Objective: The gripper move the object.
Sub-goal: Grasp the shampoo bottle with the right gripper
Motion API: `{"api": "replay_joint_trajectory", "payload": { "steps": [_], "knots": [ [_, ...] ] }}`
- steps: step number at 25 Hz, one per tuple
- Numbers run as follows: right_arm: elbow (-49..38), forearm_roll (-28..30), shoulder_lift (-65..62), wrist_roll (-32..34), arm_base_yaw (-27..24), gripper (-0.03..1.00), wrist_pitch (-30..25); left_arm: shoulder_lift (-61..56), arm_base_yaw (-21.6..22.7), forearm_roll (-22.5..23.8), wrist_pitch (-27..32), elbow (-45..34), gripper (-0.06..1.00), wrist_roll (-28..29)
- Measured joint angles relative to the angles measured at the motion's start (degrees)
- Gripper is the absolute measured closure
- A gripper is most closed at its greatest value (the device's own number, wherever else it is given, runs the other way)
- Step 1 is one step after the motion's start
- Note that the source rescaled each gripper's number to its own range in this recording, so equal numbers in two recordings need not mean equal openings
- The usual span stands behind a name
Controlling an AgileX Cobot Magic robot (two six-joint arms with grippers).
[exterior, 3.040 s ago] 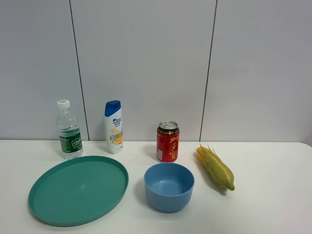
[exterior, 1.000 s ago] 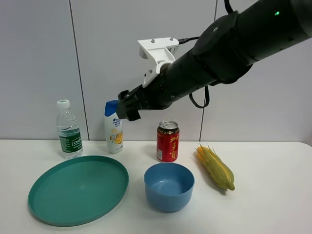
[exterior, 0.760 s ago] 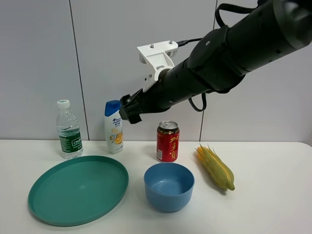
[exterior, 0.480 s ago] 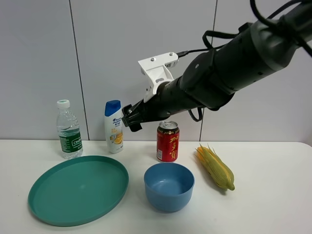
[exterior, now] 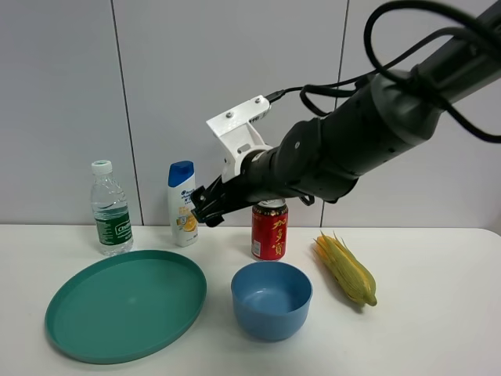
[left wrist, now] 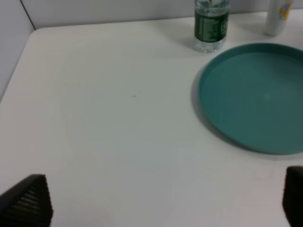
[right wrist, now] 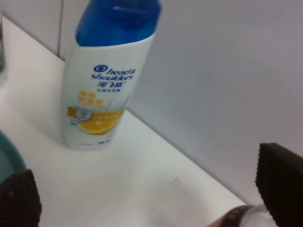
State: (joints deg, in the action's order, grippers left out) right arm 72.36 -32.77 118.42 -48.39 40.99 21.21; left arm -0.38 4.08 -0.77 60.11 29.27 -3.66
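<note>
Just beside the shampoo bottle (exterior: 182, 205), on the side of the red can (exterior: 270, 233), hovering above the worktop (exterior: 438, 329): right gripper (exterior: 205, 207), spread wide, clasping nothing. Straight ahead, lined up between the fingertips (right wrist: 280, 177) yet untouched: the shampoo bottle, upright by the wall.

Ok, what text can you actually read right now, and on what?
"head & shoulders": on the shampoo bottle, right wrist view; the smaller print below is blurred.
On the red can: yellow Chinese characters, 加多宝.
On the water bottle: green label, print too blurred.
</note>
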Motion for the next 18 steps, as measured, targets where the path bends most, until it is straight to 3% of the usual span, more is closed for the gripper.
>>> {"api": "replay_joint_trajectory", "payload": {
  "steps": [4, 7, 13, 18],
  "knots": [
    [0.0, 5.2, 3.7, 3.0, 0.0, -0.03, 3.2, 0.0, 0.0, 0.0, 0.0, 0.0, -0.06, 0.0],
    [0.0, 7.9, 4.9, 10.7, 0.0, -0.03, 6.4, 0.0, 0.0, 0.0, 0.0, 0.0, -0.06, 0.0],
    [0.0, 22.3, 7.2, 30.6, 0.0, -0.03, 14.0, 0.0, 0.0, 0.0, 0.0, 0.0, -0.06, 0.0],
    [0.0, 25.4, 9.2, 36.0, 0.0, -0.03, 23.4, 0.0, 0.0, 0.0, 0.0, 0.0, -0.06, 0.0]
  ]
}}
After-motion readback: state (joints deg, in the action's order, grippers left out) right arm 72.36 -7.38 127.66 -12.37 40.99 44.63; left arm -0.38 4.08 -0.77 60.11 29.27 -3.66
